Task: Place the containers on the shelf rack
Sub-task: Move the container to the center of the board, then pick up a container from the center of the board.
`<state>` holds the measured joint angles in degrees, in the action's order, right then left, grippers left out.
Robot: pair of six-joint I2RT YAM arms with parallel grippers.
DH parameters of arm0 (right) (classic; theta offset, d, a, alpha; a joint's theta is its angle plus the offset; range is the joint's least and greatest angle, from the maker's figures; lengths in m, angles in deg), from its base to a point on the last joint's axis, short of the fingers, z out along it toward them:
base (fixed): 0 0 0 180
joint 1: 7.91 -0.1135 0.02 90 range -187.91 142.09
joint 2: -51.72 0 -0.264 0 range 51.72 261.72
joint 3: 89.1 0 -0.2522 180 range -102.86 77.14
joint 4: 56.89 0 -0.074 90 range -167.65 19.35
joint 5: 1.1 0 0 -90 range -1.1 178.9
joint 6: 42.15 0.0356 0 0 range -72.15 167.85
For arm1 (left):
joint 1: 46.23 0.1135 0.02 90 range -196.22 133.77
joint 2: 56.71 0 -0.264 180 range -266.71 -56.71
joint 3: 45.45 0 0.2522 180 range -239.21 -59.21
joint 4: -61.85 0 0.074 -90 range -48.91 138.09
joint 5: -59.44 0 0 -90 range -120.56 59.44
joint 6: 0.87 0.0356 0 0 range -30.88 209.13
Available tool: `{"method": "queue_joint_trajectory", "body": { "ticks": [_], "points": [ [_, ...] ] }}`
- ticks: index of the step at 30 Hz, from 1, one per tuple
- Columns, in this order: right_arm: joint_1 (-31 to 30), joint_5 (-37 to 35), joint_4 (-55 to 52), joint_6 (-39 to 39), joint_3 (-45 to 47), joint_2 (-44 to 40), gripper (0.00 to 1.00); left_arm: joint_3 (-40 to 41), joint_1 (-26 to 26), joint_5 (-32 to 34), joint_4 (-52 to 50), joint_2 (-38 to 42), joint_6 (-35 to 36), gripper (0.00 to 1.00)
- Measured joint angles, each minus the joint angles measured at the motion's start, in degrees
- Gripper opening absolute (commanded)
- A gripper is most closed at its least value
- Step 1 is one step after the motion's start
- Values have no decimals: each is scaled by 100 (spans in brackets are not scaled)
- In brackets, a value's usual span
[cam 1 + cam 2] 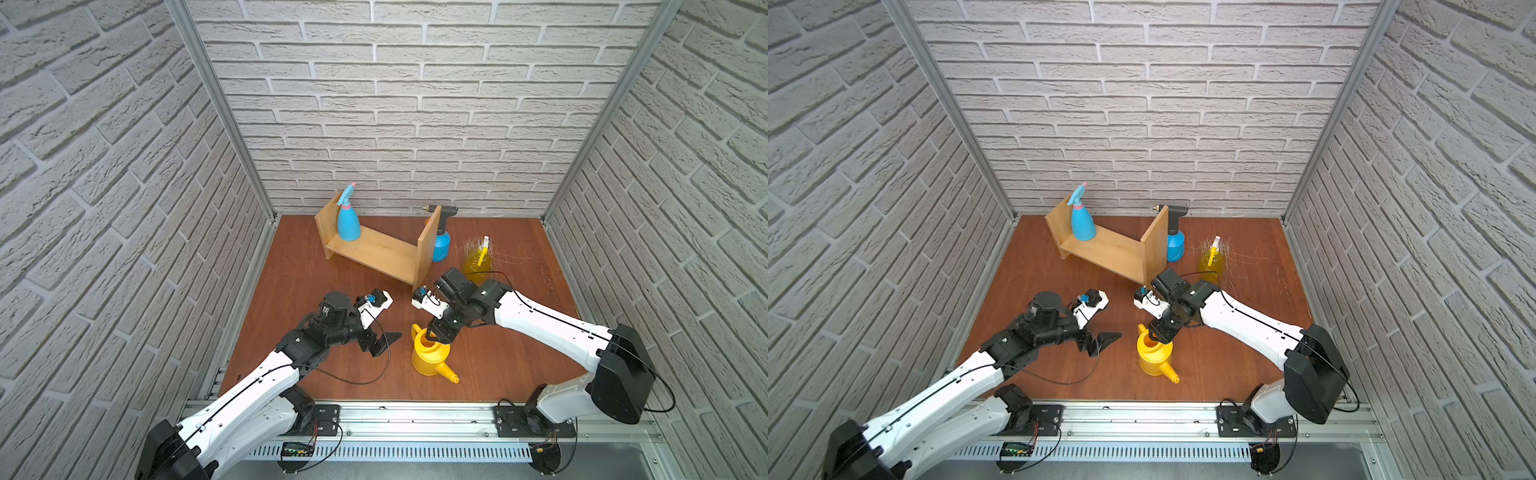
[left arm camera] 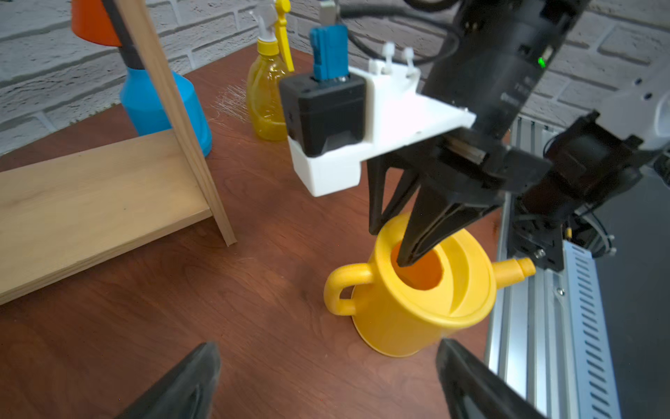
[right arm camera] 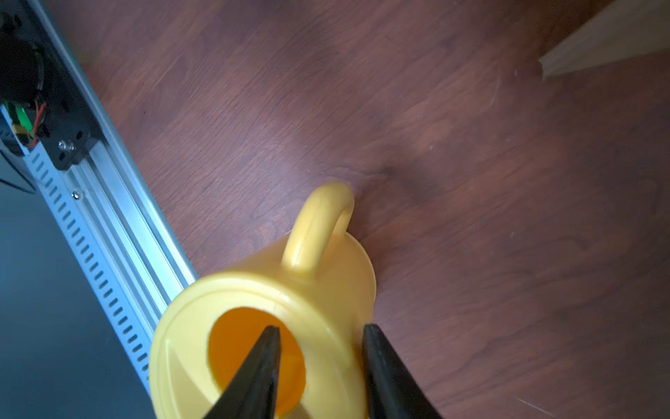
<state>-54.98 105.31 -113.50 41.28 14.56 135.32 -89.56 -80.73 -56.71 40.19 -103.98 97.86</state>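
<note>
Right gripper [image 3: 319, 326] straddling watering can [image 1: 428, 359] wall, one finger inside fill hole [image 3: 235, 348]; pinch unclear. Left gripper [image 1: 386, 343] gaping, empty. Shelf rack [image 1: 374, 249] lying beyond handle [image 3: 319, 225] side

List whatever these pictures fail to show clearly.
- Both top views: blue pump sprayer, partly hidden behind an end panel of the shelf rack.
- Both top views: base of the yellow spray bottle, hidden by the right arm.
- Right wrist view: whether the right gripper clamps the wall of the watering can; the frame edge cuts its fingers off.
</note>
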Motion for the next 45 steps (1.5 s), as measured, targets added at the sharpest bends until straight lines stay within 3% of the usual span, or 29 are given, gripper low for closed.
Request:
{"method": "queue_joint_trajectory", "body": {
  "ticks": [6, 12, 17, 22, 24, 27, 34, 41, 45],
  "points": [
    [-184, 11, -90, -789, -42, 2, 47, 94, 0, -293, -251, -142, 787, 96],
    [-186, 15, -13, -811, -74, -337, 60, 157, 15, -553, -111, -909, 1340, 92],
    [-186, 87, 411, -330, 323, -1528, 66, -55, 52, -914, -142, -1759, 1867, 90],
    [-188, 116, 1167, 651, 1617, -3235, 73, -459, 334, -1327, -282, -2413, 2555, 86],
    [-195, -22, 1377, 1091, 2173, -3700, 73, -734, 415, -1473, -361, -2702, 2820, 83],
    [-205, -608, 1473, 1786, 2796, -4216, 84, -1108, 474, -1676, -459, -3119, 3193, 81],
    [-116, -2210, 1187, 3547, 3407, -5351, 71, -1661, 428, -1958, -940, -3904, 4019, 79],
    [-35, -2334, 979, 4448, 3375, -4277, 45, -2017, 111, -2031, -1226, -4378, 4527, 77],
    [149, -2061, 1040, 4680, 3366, -3512, 40, -2168, -50, -2037, -1292, -4564, 4651, 73]
  ]
}}
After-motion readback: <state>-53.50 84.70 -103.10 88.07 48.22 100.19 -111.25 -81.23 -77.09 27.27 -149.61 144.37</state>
